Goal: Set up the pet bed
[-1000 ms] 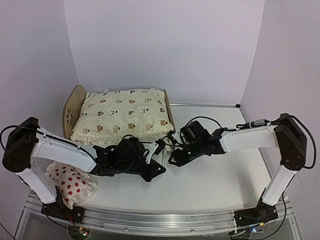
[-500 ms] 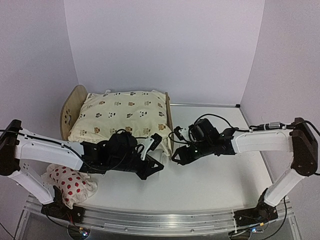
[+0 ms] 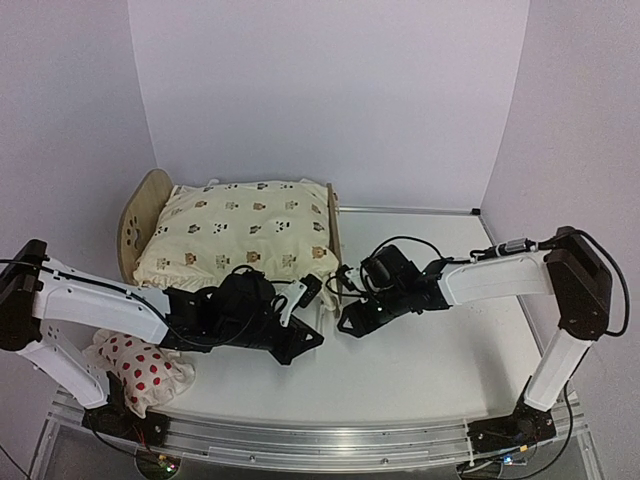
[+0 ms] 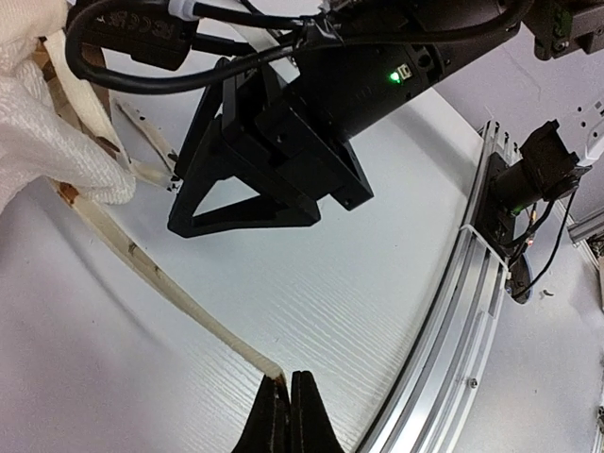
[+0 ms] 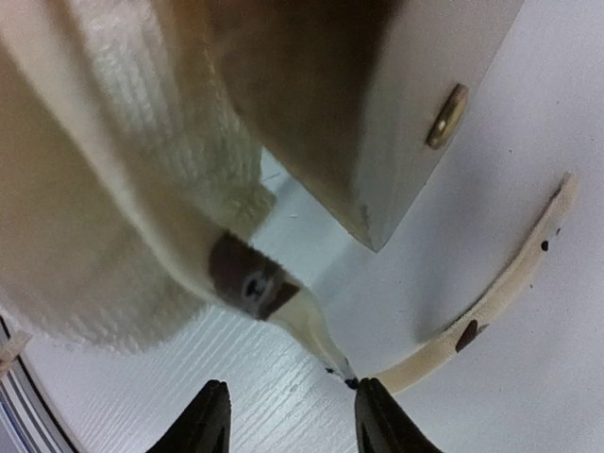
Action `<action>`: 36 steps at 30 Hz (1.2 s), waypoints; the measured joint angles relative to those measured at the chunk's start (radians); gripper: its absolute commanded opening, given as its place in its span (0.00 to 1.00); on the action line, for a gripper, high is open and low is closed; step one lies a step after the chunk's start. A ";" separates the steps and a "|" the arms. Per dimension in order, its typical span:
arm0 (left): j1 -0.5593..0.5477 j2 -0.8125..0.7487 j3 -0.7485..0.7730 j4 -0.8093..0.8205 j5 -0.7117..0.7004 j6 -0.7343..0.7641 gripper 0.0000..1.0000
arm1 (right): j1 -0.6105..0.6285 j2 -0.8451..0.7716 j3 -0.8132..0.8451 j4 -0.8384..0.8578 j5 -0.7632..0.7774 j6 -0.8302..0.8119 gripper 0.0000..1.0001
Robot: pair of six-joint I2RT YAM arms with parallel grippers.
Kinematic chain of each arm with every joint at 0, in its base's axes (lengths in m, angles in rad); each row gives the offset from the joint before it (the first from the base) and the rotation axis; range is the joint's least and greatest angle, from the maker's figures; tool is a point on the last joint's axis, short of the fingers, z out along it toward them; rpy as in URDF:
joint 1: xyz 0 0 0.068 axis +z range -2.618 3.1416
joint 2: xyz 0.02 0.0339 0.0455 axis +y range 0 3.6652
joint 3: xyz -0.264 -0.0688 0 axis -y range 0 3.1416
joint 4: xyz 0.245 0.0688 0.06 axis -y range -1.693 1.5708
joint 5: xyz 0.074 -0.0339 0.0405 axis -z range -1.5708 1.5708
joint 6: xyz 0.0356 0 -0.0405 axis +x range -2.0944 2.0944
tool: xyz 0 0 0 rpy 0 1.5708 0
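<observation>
Light wood and cream cloth fill the upper left of the overhead view, where the pet bed (image 3: 135, 222) stands on the white table (image 3: 430, 365). Its rounded headboard (image 3: 150, 195) is at the far left and its flat footboard (image 3: 336, 222) faces picture centre. The animal-print cushion (image 3: 240, 225) lies across the frame and hides the base. Both arms reach to the lower right corner of the bed, the left gripper (image 3: 300, 340) just below it and the right gripper (image 3: 350, 318) just beside it, probably because the cushion's ties hang there and have to be fastened. The red-spotted pillow (image 3: 140, 365) waits at lower left, apart from the bed. In the left wrist view the left gripper's fingers are pressed together at the bottom edge on the end of a cream tie (image 4: 160, 274). This tie runs taut up to the cushion at upper left, seemingly held out of the way or kept under tension. The bed frame itself barely shows here. In the right wrist view the footboard's pale corner with a brass screw (image 5: 445, 115) hangs at the top. The right gripper's fingers stand apart at the bottom edge, and the root of a second tie (image 5: 491, 302) lies just above their gap, not pinched, so I judge it is lining up to take that tie.
</observation>
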State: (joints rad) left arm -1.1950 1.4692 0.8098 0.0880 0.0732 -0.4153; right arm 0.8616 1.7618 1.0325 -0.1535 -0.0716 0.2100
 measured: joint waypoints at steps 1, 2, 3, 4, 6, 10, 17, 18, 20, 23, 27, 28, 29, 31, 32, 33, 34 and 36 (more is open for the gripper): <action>0.000 0.000 -0.006 0.001 -0.005 0.000 0.00 | 0.000 0.008 0.009 0.002 -0.001 0.000 0.29; 0.000 0.000 -0.012 0.001 -0.007 0.000 0.00 | 0.000 0.015 0.015 0.004 -0.003 0.000 0.24; 0.000 0.000 -0.019 0.001 -0.011 0.000 0.00 | 0.001 0.021 0.021 0.007 -0.004 -0.001 0.20; 0.000 -0.001 -0.025 0.001 -0.014 0.000 0.00 | 0.001 0.024 0.024 0.009 -0.006 0.000 0.18; 0.000 -0.002 -0.036 0.001 -0.017 0.000 0.00 | 0.003 0.029 0.028 0.011 -0.008 0.003 0.17; 0.000 -0.020 -0.060 0.012 -0.024 0.000 0.00 | 0.007 0.033 0.033 0.011 -0.003 0.005 0.19; 0.000 -0.050 -0.092 0.033 -0.027 0.000 0.00 | 0.024 0.034 -0.016 0.099 0.048 -0.021 0.54; 0.000 -0.051 -0.095 0.035 -0.027 0.000 0.00 | 0.027 0.031 -0.035 0.125 0.059 -0.026 0.54; 0.000 -0.053 -0.099 0.035 -0.027 0.000 0.00 | 0.031 0.020 -0.086 0.171 0.078 -0.034 0.55; 0.000 -0.058 -0.101 0.036 -0.028 0.000 0.00 | 0.032 0.004 -0.157 0.216 0.093 -0.044 0.57; 0.001 -0.068 -0.106 0.036 -0.032 0.000 0.00 | 0.032 -0.029 -0.226 0.292 0.110 -0.058 0.63; 0.001 -0.070 -0.106 0.036 -0.033 0.000 0.00 | 0.032 -0.038 -0.237 0.311 0.118 -0.063 0.65; 0.001 -0.072 -0.108 0.036 -0.034 0.000 0.00 | 0.032 -0.044 -0.243 0.334 0.125 -0.070 0.65; 0.001 -0.073 -0.110 0.036 -0.035 0.000 0.00 | 0.032 -0.045 -0.244 0.377 0.135 -0.079 0.67; 0.001 -0.073 -0.111 0.036 -0.035 0.000 0.00 | 0.032 -0.044 -0.244 0.397 0.140 -0.085 0.67; 0.001 -0.073 -0.111 0.036 -0.035 0.000 0.00 | 0.032 -0.044 -0.244 0.415 0.146 -0.091 0.67; 0.001 -0.073 -0.111 0.036 -0.035 0.000 0.00 | 0.032 -0.042 -0.244 0.433 0.151 -0.097 0.66; 0.001 -0.073 -0.111 0.036 -0.035 0.000 0.00 | 0.032 -0.031 -0.240 0.461 0.164 -0.108 0.60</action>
State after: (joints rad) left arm -1.1942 1.3960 0.6983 0.1238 0.0383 -0.4156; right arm 0.8936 1.7308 0.7928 0.3076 0.0920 0.1015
